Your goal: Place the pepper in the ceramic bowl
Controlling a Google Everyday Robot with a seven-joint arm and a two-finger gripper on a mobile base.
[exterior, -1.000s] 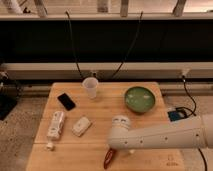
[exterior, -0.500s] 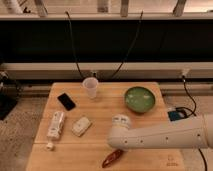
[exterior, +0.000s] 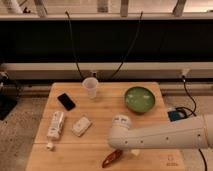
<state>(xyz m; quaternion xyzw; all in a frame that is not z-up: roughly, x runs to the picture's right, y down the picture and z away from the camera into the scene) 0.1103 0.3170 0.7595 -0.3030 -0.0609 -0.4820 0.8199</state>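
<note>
from my seat i see the wooden worktop [exterior: 100, 107] with the white arm [exterior: 165, 135] reaching in from 3 o'clock, low across the near edge. its rounded wrist sits a little past the middle of the worktop, toward 6 o'clock. the claw [exterior: 121, 151] hangs under that wrist, pointing down at the near edge. the arm hides most of it, so i cannot tell whether it is apart, together or clamped on anything.

the pepper [exterior: 112, 158] is at 6 o'clock, right by the near edge of the worktop. it is a small dark red sliver lying at a slant, just beside the claw at its 7 o'clock. i cannot tell whether the two touch.

the ceramic bowl [exterior: 139, 98] is at 2 o'clock, green and upright, well apart from the pepper and the claw. i see nothing inside it. the translucent white cup [exterior: 91, 87] stands upright at 12 o'clock, near the far edge.

a black phone [exterior: 66, 101] lies flat at 10 o'clock. at 8 o'clock a long white package [exterior: 55, 125] lies on its side, with a small white box [exterior: 81, 126] just beside it toward the middle. two dark cables [exterior: 74, 47] hang down the wall behind the worktop. a blue object [exterior: 175, 115] sits off the worktop's edge at 3 o'clock.
</note>
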